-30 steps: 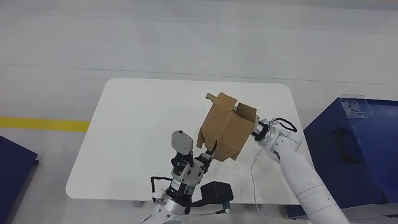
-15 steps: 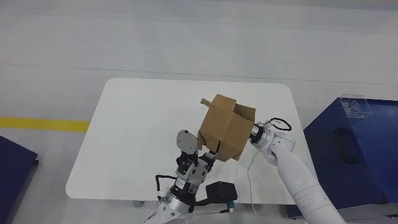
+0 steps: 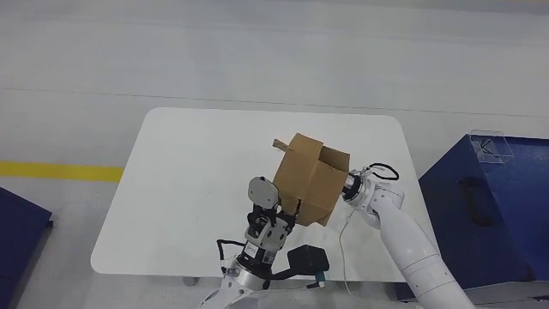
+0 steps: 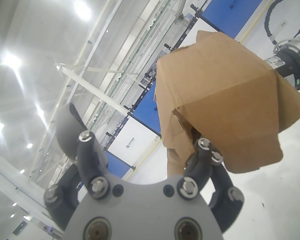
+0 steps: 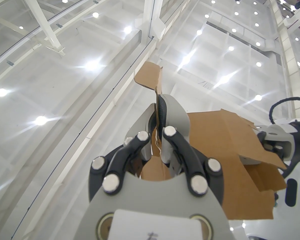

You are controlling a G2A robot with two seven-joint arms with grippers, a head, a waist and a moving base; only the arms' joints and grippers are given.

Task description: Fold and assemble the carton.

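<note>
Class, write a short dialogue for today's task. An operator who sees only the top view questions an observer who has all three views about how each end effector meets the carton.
Operator: From above, the carton hides the right end effector's tips. Is it gripping?
Observer: Yes. The right wrist view shows the right end effector shut on a thin cardboard edge of the carton.
Operator: And the left one?
Observer: The left wrist view shows the left end effector open. One finger sits at the carton's lower edge, and the other is well clear of it.
</note>
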